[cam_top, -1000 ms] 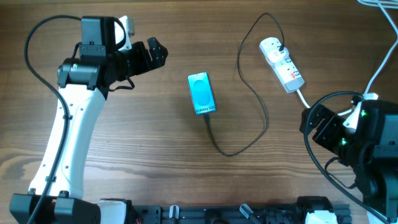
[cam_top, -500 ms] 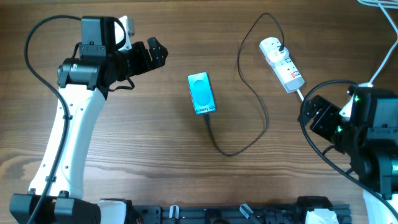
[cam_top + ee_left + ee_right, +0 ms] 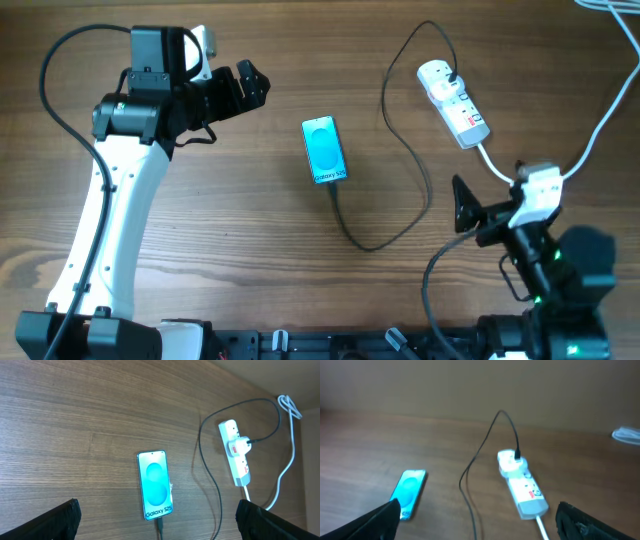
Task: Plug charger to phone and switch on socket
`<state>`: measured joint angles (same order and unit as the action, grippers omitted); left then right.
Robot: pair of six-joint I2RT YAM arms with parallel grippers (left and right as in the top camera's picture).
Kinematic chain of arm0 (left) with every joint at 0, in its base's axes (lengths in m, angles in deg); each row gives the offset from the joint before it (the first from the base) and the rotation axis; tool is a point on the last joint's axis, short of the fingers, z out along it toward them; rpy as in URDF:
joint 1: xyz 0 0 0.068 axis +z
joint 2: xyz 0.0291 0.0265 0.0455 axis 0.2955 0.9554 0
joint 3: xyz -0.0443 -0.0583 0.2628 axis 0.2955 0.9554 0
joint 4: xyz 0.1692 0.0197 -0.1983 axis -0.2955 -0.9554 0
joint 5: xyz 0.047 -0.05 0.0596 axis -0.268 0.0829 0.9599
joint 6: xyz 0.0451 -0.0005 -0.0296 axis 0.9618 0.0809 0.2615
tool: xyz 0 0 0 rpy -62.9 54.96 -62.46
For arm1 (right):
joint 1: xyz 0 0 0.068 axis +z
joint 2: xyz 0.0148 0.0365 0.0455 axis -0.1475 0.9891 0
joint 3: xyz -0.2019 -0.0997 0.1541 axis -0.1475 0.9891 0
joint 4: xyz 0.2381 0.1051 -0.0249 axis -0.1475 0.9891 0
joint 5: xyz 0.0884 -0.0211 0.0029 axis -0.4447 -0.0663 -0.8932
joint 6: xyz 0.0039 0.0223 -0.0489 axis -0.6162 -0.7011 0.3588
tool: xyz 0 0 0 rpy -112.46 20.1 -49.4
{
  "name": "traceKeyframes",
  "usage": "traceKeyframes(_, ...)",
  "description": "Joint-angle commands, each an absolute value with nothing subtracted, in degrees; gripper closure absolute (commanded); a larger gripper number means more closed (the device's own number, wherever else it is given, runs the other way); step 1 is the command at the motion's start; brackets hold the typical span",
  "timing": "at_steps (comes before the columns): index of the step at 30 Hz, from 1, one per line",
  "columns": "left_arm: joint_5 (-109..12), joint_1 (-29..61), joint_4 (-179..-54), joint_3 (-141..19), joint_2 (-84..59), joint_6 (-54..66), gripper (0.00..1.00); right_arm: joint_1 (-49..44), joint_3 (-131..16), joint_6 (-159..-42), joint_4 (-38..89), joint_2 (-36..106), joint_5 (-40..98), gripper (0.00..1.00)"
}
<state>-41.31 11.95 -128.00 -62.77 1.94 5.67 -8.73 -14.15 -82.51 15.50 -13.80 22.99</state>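
Note:
The phone (image 3: 324, 150) lies flat mid-table, teal screen lit, dark text at its near short edge; it also shows in the left wrist view (image 3: 154, 485) and the right wrist view (image 3: 409, 491). The charger (image 3: 427, 195), a thin black cable, loops from a white plug in the socket (image 3: 455, 103) round to the phone's near edge, where its small plug (image 3: 159, 525) meets the phone. My left gripper (image 3: 250, 88) is open and empty, left of the phone. My right gripper (image 3: 468, 212) is open and empty, near side of the socket, facing the phone.
A thick white cord (image 3: 603, 118) runs from the socket's near end past my right arm to the far right corner. Black arm cables loop beside each arm. A black rail (image 3: 330, 345) lines the table's front edge.
My right arm has swung from the right edge leftward and turned, so its gripper now points across the table. The left arm, phone, cable and socket have not moved.

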Motion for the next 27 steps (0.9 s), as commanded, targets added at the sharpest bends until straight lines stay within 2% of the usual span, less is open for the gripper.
traceKeyframes(1,-41.0,11.8,-127.8,-62.6,2.4,5.8,0.0,-9.1,-5.3,-80.8,8.7,-20.8,24.6,0.0)
traceKeyframes(14,-41.0,11.8,-127.8,-62.6,2.4,5.8,0.0,-9.1,13.2,-80.9,-9.2,-32.2,27.0,0.0)
traceKeyframes(27,-41.0,11.8,-127.8,-62.6,2.4,5.8,0.0,-9.1,16.0,-80.8,-7.3,-35.5,33.3,0.0)
